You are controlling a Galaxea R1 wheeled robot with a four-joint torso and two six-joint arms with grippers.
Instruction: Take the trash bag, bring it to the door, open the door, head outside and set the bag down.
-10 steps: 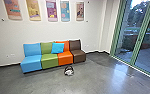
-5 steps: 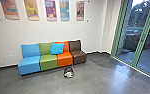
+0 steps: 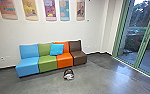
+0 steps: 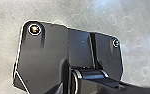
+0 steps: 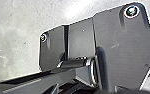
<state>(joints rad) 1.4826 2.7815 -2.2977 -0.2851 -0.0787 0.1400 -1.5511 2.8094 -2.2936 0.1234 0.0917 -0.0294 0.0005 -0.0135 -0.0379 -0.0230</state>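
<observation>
A rounded black-and-white bag (image 3: pixel 68 75) sits on smooth grey floor (image 3: pixel 96 80) near cushioned, multicoloured seats (image 3: pixel 47 63), either tool's state impossible to tell.

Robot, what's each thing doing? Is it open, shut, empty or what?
Dark-and-white bundle, maybe the trash bag: on the floor
Green-framed glass door: looks shut
Blue cushion: propped up
Light blue seat: empty
Green seat: cushion against its back
Orange seat: same
Brown seat: empty
Posters: hanging

Lounge or lobby area before me: four joined seats, blue, green, orange, brown (image 3: pixel 77 53), centre left; wall panels (image 3: pixel 50 10), upper left; glass doors (image 3: pixel 141 35), upper right.
</observation>
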